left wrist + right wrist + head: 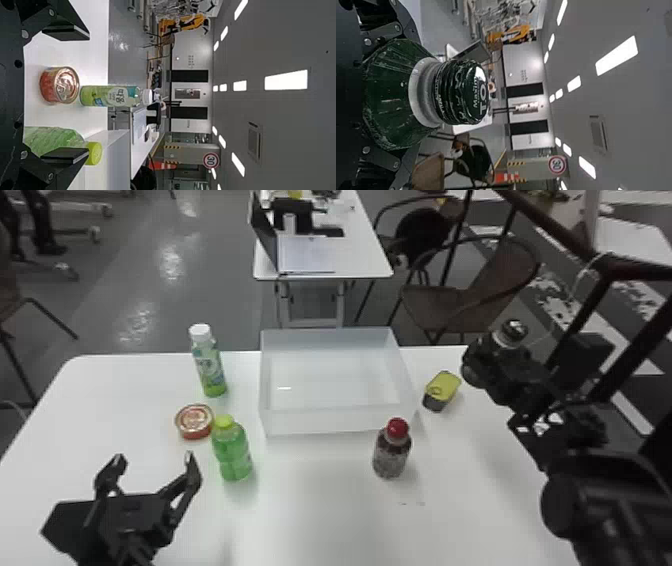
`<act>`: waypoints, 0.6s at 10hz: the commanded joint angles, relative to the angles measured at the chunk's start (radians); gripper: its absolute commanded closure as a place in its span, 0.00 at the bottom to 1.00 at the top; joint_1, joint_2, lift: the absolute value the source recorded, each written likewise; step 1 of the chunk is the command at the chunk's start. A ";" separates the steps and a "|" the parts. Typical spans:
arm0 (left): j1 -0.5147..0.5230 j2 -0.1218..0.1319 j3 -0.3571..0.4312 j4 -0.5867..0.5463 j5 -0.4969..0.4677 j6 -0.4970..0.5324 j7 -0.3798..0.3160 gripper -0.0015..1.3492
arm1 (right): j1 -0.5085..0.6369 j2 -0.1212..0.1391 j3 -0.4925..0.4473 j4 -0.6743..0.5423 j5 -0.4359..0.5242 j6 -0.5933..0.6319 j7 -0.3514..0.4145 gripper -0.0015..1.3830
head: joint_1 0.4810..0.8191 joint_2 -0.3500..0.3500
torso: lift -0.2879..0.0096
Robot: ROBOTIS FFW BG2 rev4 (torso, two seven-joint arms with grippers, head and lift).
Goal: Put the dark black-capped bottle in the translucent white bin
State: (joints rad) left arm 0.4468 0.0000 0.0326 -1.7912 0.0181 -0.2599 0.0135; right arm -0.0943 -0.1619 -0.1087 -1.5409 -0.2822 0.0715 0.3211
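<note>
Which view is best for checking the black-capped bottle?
Right wrist view. The black-capped bottle is large and close there, its black cap, pale neck ring and dark green shoulder plain. Head view: much smaller, in the right gripper, mainly cap and neck.

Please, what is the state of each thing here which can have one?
Dark bottle: capped, held in the right gripper.
Bin: open at top.
Green bottle: capped, standing.
White-capped bottle: closed, standing.
Red-capped bottle: closed, standing.
Round red can: lid closed.
Yellow-topped can: lid closed.
Left gripper: open.
Laptop: open.
</note>
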 commanded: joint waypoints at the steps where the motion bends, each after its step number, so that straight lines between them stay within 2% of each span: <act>1: -0.010 -0.003 -0.011 0.003 0.006 0.007 0.002 0.19 | -0.111 0.002 0.060 0.084 -0.046 -0.030 0.052 0.54 | 0.63 0.45 | 0.75; 2: -0.014 -0.003 -0.017 0.007 0.009 0.008 0.003 0.19 | -0.191 0.008 0.103 0.212 -0.084 -0.096 0.101 0.54 | 0.63 0.49 | 0.75; 4: -0.031 -0.003 -0.033 0.016 0.014 0.014 0.003 0.19 | -0.337 0.047 0.150 0.530 -0.187 -0.237 0.203 0.55 | 0.63 0.54 | 0.75; 5: -0.036 -0.003 -0.037 0.021 0.017 0.014 0.003 0.19 | -0.387 0.067 0.150 0.639 -0.189 -0.259 0.259 0.55 | 0.61 0.55 | 0.75; 6: -0.039 -0.003 -0.037 0.023 0.017 0.018 0.003 0.19 | -0.430 0.068 0.178 0.726 -0.193 -0.282 0.276 0.55 | 0.62 0.57 | 0.75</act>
State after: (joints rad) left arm 0.4096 0.0000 -0.0041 -1.7700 0.0349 -0.2439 0.0169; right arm -0.4957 -0.0967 0.0533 -0.8739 -0.4707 -0.1953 0.5970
